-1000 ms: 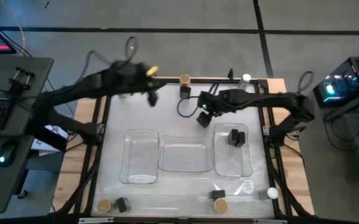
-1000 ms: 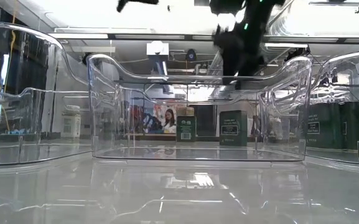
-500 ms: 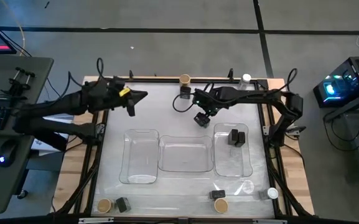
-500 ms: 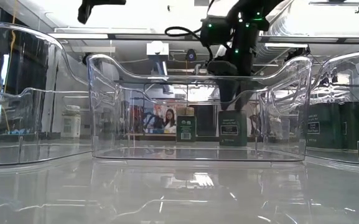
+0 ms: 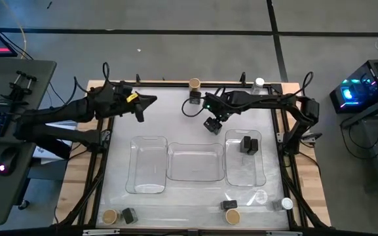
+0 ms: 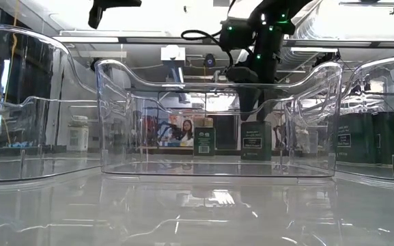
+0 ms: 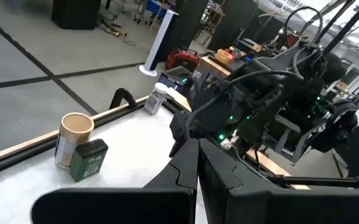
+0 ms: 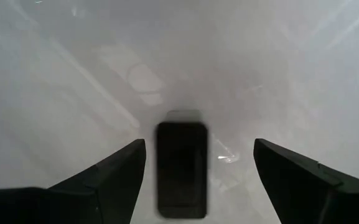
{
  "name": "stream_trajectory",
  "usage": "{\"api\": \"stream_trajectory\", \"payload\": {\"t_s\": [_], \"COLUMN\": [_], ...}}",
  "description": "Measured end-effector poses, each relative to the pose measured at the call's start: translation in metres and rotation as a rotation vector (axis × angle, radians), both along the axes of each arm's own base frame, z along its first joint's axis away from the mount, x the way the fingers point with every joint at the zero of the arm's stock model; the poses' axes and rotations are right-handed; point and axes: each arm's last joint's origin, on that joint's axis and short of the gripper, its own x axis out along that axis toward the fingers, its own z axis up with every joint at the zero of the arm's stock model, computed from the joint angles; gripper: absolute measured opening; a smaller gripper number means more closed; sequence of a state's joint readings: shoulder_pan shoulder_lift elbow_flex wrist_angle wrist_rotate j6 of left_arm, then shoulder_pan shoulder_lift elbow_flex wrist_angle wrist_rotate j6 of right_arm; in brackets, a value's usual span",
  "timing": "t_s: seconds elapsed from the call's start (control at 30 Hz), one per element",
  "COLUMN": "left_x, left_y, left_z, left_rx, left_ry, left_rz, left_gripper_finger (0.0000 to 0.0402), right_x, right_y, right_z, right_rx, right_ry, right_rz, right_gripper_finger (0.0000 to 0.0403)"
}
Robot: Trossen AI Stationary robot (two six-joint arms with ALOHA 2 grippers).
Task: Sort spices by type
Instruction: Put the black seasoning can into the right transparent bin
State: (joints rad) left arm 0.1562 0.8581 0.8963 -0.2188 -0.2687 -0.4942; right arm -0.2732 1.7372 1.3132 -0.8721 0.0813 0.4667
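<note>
Right hand (image 5: 211, 125) hangs low mid-table, fingers spread; left hand (image 5: 151, 100) waits closed, raised at the far left.

High view looks straight down; low view faces level through the trays (image 6: 217, 116).

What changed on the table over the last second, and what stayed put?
The left gripper, shut, swung back from near the table's far-middle edge toward its own left side and has held there since. The right gripper, open, shifted slightly and now hangs over a black box on the table, not yet gripping it. The three trays, the two black boxes in the right tray and the other spices did not move.
</note>
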Motion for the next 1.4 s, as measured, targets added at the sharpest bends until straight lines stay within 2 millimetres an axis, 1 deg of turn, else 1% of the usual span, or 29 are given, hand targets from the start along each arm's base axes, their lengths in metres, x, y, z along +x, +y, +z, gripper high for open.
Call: {"api": "stream_trajectory", "payload": {"t_s": [0.13,0.23,0.43,0.5,0.6,0.77,0.8,0.93,1.0,1.03,1.1,1.2,1.3,1.37,1.4], "left_x": [0.0,0.0,0.0,0.0,0.0,0.0,0.0,0.0,0.0,0.0,-0.001,-0.001,-0.001,-0.001,-0.001], "left_y": [0.0,0.0,0.0,0.0,0.0,0.0,0.0,0.001,0.001,0.001,0.002,0.002,0.002,0.002,0.002], "left_z": [-0.001,0.0,0.0,0.0,0.0,0.0,0.0,0.0,0.0,0.0,0.0,0.0,0.0,0.0,0.0], "left_rx": [0.0,0.0,0.0,0.0,0.0,0.001,0.001,0.003,0.006,0.008,0.011,0.026,0.029,0.029,0.029], "left_ry": [0.005,0.004,0.004,0.004,0.004,0.004,0.004,0.004,0.004,0.004,0.006,0.012,0.013,0.013,0.014], "left_rz": [0.0,0.003,0.006,0.006,0.006,0.008,0.008,0.021,0.035,0.043,0.062,0.079,0.079,0.079,0.079], "left_gripper_finger": [0.0,0.0,0.0,0.0,0.0,0.0,0.0,0.0,0.0,0.0,0.0,0.0,0.0,0.0,0.0], "right_x": [0.002,0.006,0.009,0.01,0.009,0.008,0.008,0.004,-0.002,-0.006,-0.015,-0.038,-0.066,-0.086,-0.095], "right_y": [0.011,0.016,0.012,0.01,0.009,0.009,0.01,0.01,0.011,0.011,0.013,0.022,0.039,0.053,0.061], "right_z": [0.0,-0.006,-0.023,-0.026,-0.026,-0.026,-0.026,-0.023,-0.012,-0.002,0.023,0.063,0.1,0.117,0.122], "right_rx": [0.03,0.015,-0.029,-0.027,-0.027,-0.016,-0.016,-0.033,-0.04,-0.052,-0.075,-0.09,-0.06,-0.005,0.03], "right_ry": [0.0,0.021,0.094,0.104,0.106,0.123,0.123,0.144,0.15,0.138,0.097,0.003,-0.124,-0.18,-0.19], "right_rz": [0.039,0.048,-0.015,-0.02,-0.025,-0.023,-0.02,0.004,0.001,-0.006,-0.025,-0.08,-0.144,-0.188,-0.204], "right_gripper_finger": [0.0295,0.0295,0.0295,0.0286,0.0248,0.0132,0.0117,0.0117,0.0117,0.0117,0.0117,0.0117,0.0117,0.0117,0.0117]}}
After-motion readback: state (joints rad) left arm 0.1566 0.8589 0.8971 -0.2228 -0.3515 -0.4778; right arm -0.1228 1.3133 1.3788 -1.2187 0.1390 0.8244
